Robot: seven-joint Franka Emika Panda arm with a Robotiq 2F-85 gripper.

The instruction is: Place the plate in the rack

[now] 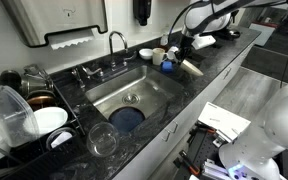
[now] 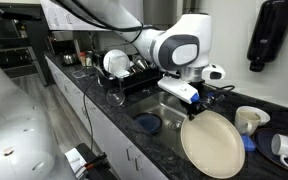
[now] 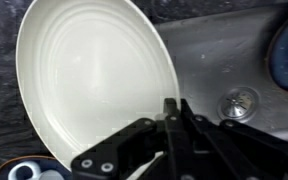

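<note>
Gripping the rim of the plate (image 3: 94, 80), the hand (image 3: 174, 108) shows in the wrist view with its two fingers drawn narrow, almost together, at the plate's lower right edge. The cream plate fills most of that view, its raised rim plain to see.

In an exterior view the plate (image 2: 219, 145) stands tilted, face towards the camera, on the side of the sink (image 2: 169, 115) away from the rack (image 2: 129, 82), with the hand (image 2: 192, 100) at its upper left edge. Its lower edge looks close to the dark stone bench (image 1: 214, 75), but I cannot tell whether it touches. A pale cup (image 2: 249, 118) stands just beside the plate.

The black wire rack sits on the bench at the far end of the sink from the plate, well apart from it. A brighter white dish (image 1: 51, 120) stands among the things already in it. A dark blue round dish (image 1: 127, 117) lies in the sink basin near the drain (image 3: 239, 103). A clear glass (image 1: 102, 140) stands near the sink's front corner, between the rack and the basin.
</note>
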